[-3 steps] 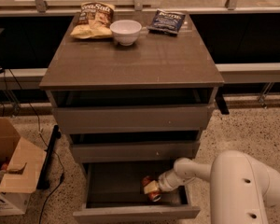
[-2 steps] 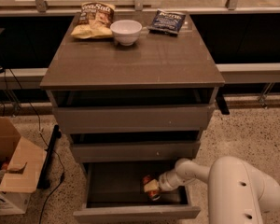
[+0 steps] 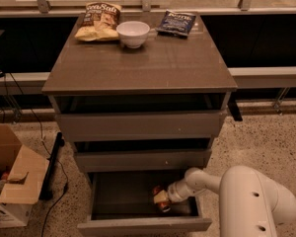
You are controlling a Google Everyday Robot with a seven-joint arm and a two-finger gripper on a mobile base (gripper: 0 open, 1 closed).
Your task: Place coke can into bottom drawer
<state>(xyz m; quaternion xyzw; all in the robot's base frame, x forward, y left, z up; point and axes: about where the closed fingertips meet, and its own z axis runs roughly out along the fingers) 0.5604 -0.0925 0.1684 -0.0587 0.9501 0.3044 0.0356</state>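
Observation:
The bottom drawer (image 3: 143, 224) is pulled open below two other drawers, its inside dark. The coke can (image 3: 158, 190), red-orange with a silver end, lies low inside the drawer towards its right side. My gripper (image 3: 162, 199) reaches into the drawer from the right on a white arm and sits right at the can, partly covering it. Whether the can rests on the drawer floor I cannot tell.
On the cabinet top (image 3: 148, 65) stand a yellow chip bag (image 3: 98, 21), a white bowl (image 3: 133, 33) and a blue snack bag (image 3: 176, 22). An open cardboard box (image 3: 10, 179) sits on the floor at the left, with a black cable (image 3: 52, 164) beside it.
The white arm has shifted slightly; the gripper and can stay in about the same place inside the bottom drawer.

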